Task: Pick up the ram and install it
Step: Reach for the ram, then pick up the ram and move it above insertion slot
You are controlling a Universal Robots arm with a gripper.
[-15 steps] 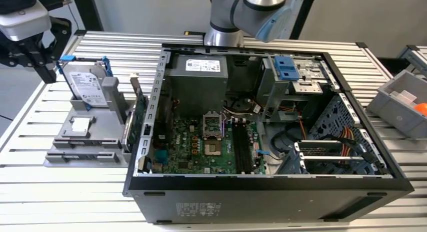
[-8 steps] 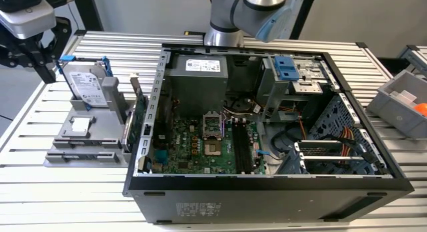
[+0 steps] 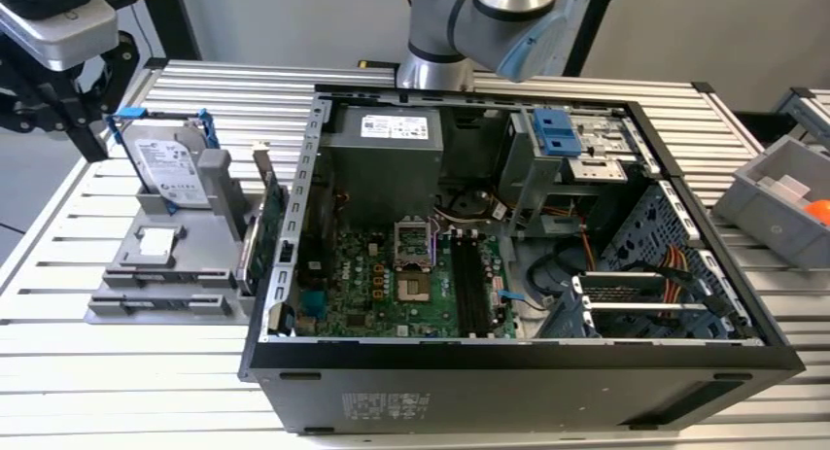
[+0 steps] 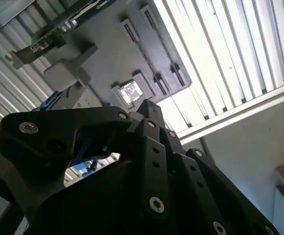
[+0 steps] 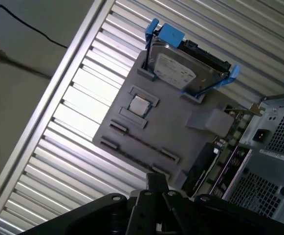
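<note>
We see a grey plastic parts holder [image 5: 173,122] in front of our black end effector [image 5: 156,182].
Its dark linkage hides the grip; we cannot tell its opening or hold.

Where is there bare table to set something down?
Bare slats lie at the exterior view's lower left, past the grey holder, and between the computer case and the grey bin. The holder, with its hard drive and green card, is crowded.
</note>
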